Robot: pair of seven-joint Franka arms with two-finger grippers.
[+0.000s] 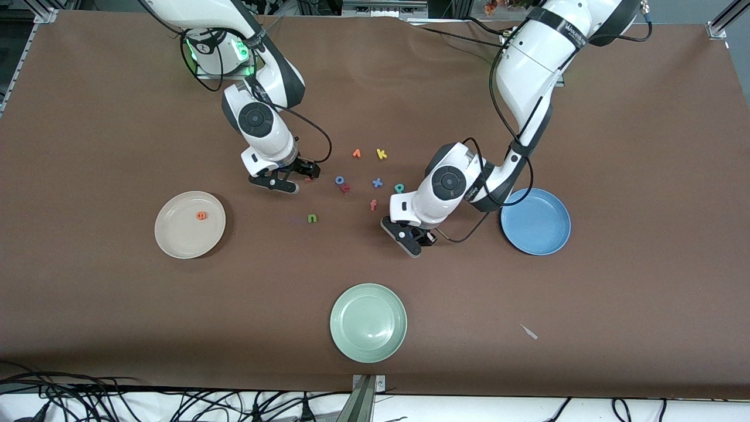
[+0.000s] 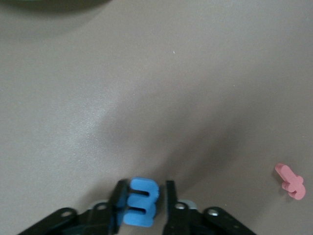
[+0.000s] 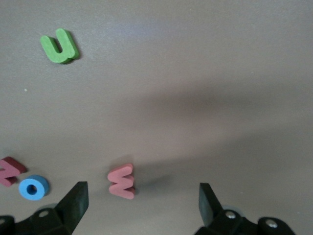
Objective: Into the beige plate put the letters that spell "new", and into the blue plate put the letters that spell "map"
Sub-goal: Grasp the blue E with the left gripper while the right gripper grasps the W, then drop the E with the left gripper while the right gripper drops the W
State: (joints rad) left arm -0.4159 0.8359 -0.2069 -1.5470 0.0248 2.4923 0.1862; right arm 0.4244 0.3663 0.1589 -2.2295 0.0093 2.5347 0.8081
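An orange "e" (image 1: 201,215) is seen lying in the beige plate (image 1: 176,240); the blue plate (image 1: 536,221) is shown bare beside the left end effector (image 1: 417,239).

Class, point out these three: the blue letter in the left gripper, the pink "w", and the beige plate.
blue "m" (image 2: 141,201), left wrist view, its middle bar.
pink "w" (image 3: 122,181), right wrist view, its centre.
beige plate (image 1: 176,234), front view, bare floor.

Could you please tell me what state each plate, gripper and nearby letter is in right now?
Beige plate: holds the orange "e".
Blue plate: holds nothing.
Pale green plate: holds nothing.
Left gripper: shut on the blue "m".
Right gripper: open, over the pink "w".
Green "n": loose on the table.
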